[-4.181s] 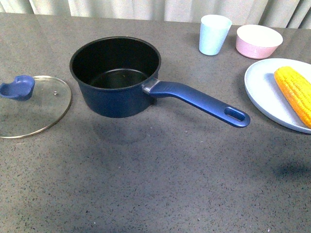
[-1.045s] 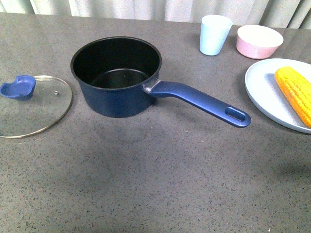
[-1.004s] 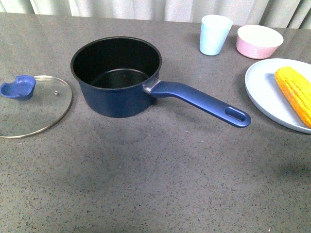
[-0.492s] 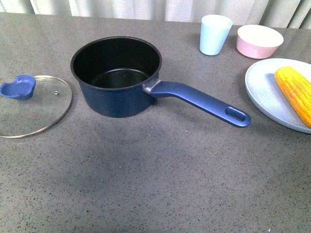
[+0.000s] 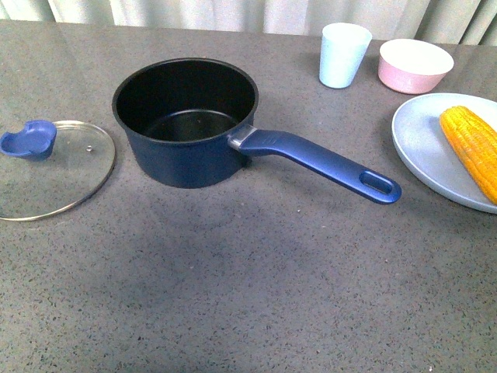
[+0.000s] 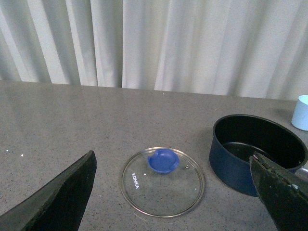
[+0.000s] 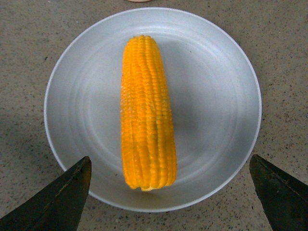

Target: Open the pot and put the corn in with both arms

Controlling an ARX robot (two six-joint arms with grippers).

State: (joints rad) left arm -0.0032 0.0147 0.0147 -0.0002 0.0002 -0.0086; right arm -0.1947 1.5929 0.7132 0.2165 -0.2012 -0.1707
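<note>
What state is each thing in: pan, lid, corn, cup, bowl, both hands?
Dark blue saucepan: uncovered, empty, upright.
Round glass lid with blue knob: off, flat on table.
Yellow corn cob: lying on pale round plate, ungripped.
Pale blue cup: upright.
Pink bowl: upright.
Left hand: open.
Right hand: open.

Left gripper (image 6: 172, 155), 2 matte black wedge-shaped fingers (image 6: 57, 202), right gripper (image 7: 169, 158), 2 matching black fingers

Lid (image 6: 162, 182) flat on tabletop (image 6: 72, 125), ahead of left jaws, midway between their two tips. Pot (image 6: 257, 151) upright just beside lid, not touching, partly behind one left tip. Cup (image 6: 301, 112) beyond pot. Corn (image 7: 147, 113) lying on plate (image 7: 216, 96), beneath right jaws, centred between tips, cob crosswise to line joining them. Bowl (image 5: 415, 66) beyond plate, near cup.
</note>
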